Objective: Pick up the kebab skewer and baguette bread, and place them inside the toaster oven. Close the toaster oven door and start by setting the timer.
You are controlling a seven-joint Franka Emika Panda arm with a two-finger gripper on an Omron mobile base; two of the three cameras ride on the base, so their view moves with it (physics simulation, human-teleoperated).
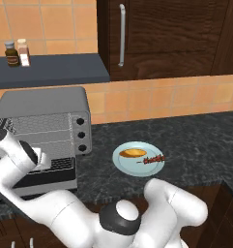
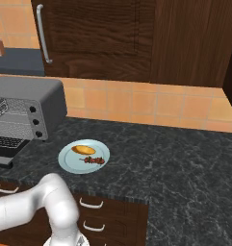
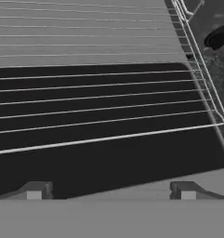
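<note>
The toaster oven point(image 1: 45, 104) point(image 2: 31, 91) stands at the counter's left. The toaster oven door point(image 1: 43, 178) point(image 2: 3, 142) is dropped flat, and the wire rack point(image 3: 99, 42) is slid out over it. My gripper point(image 3: 109, 190) hovers over the door's dark glass point(image 3: 108, 158), open, with nothing between its fingertips point(image 3: 34, 190). My arm point(image 1: 16, 157) reaches left across the oven's front. To the right, the baguette bread point(image 1: 133, 153) point(image 2: 83, 149) and the kebab skewer point(image 1: 154, 159) point(image 2: 93, 160) lie side by side on a pale-blue plate point(image 1: 132, 167) point(image 2: 68, 163), far from the gripper.
Three black knobs point(image 1: 81, 134) run down the oven's right side. Two spice bottles point(image 1: 11, 53) stand on a dark shelf above the oven. A wooden cabinet with a metal handle point(image 1: 121, 34) hangs behind. Dark counter point(image 2: 175, 158) stretches right of the plate, with drawers point(image 2: 93, 204) below its front edge.
</note>
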